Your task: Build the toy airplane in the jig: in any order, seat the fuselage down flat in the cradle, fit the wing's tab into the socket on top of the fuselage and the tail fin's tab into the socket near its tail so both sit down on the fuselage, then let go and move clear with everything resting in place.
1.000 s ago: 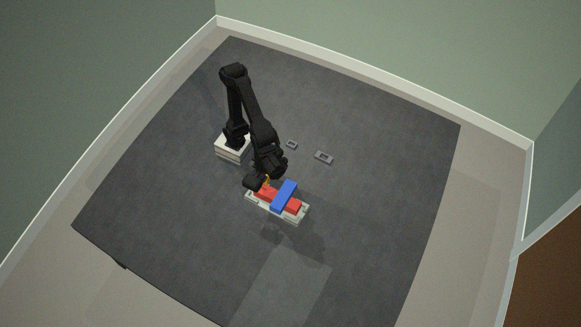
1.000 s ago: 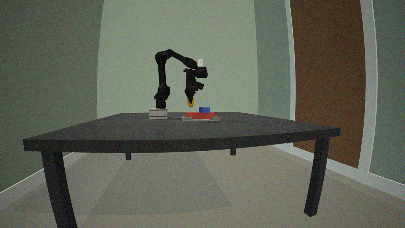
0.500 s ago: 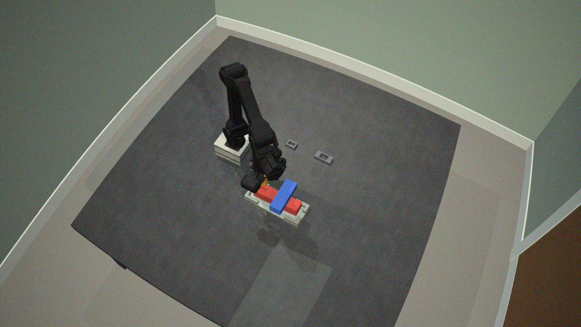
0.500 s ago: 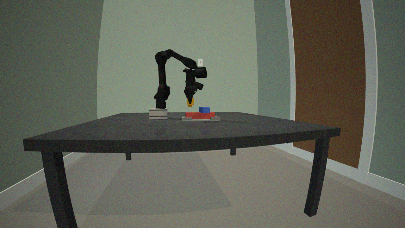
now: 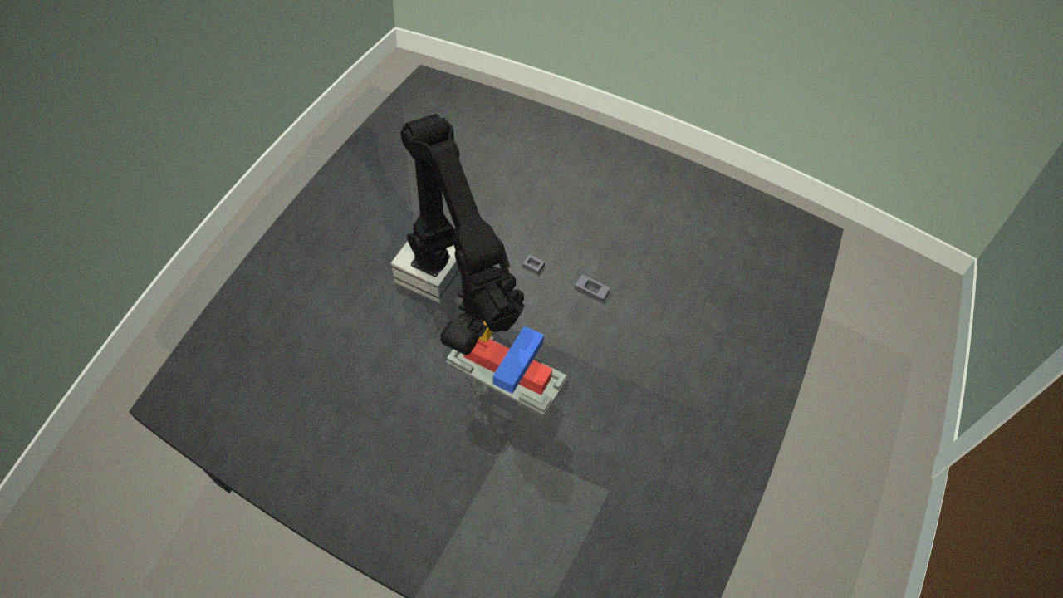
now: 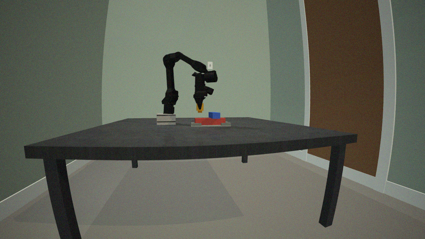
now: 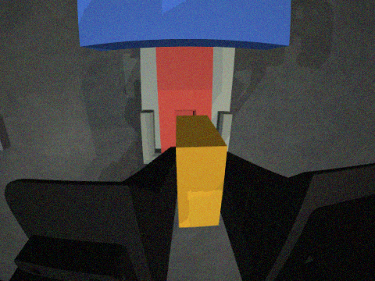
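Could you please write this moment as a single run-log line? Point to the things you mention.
end effector (image 5: 482, 338) (image 6: 200, 108) (image 7: 192, 153): shut on tail fin (image 5: 486, 332) (image 6: 200, 107) (image 7: 200, 172) | tail fin: above fuselage (image 5: 487, 355) (image 6: 205, 121) (image 7: 184, 74), unseated | wing (image 5: 518, 358) (image 6: 214, 115) (image 7: 183, 23): across fuselage | fuselage: in cradle (image 5: 531, 401) (image 6: 196, 124) (image 7: 148, 78)

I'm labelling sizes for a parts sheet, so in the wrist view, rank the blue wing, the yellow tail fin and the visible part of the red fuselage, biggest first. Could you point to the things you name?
1. Blue wing (image 5: 518, 359) (image 6: 214, 115) (image 7: 184, 23), cut off by the frame
Unsure: yellow tail fin (image 5: 484, 333) (image 6: 200, 107) (image 7: 201, 172) and red fuselage (image 5: 487, 355) (image 6: 208, 121) (image 7: 184, 72), since the fin is nearer the camera
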`<state>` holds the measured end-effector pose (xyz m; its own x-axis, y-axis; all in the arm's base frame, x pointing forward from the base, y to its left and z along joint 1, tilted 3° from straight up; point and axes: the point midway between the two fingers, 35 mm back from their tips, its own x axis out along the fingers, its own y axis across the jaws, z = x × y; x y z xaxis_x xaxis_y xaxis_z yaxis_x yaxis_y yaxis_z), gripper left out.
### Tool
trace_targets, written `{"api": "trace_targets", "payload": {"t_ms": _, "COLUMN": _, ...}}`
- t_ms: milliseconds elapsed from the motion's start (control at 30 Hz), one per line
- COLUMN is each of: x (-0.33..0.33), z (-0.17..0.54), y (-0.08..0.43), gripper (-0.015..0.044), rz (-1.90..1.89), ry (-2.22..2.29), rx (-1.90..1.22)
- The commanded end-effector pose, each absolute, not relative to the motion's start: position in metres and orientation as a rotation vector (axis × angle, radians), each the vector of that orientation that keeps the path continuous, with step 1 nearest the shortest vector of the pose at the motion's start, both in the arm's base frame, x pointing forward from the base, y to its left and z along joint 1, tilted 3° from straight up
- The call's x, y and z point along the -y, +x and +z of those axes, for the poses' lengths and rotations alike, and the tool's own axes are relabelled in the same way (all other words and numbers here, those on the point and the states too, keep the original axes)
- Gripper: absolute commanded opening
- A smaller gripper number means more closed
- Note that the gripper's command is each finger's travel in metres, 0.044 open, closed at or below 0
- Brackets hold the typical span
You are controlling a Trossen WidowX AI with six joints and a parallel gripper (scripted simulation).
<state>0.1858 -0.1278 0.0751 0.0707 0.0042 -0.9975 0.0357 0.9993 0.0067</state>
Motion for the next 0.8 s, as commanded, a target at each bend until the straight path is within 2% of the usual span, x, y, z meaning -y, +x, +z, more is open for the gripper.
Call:
{"api": "trace_targets", "payload": {"t_ms": 0, "x": 0.127, "z": 0.067, "y": 0.186, "gripper": 0.0065, "rz": -0.017, "ry": 0.034, "rx": -1.502}}
{"api": "trace_targets", "payload": {"t_ms": 767, "x": 0.126, "z": 0.038, "y": 0.188, "gripper": 0.0065, "rz": -0.017, "ry": 0.034, "rx": -1.502}}
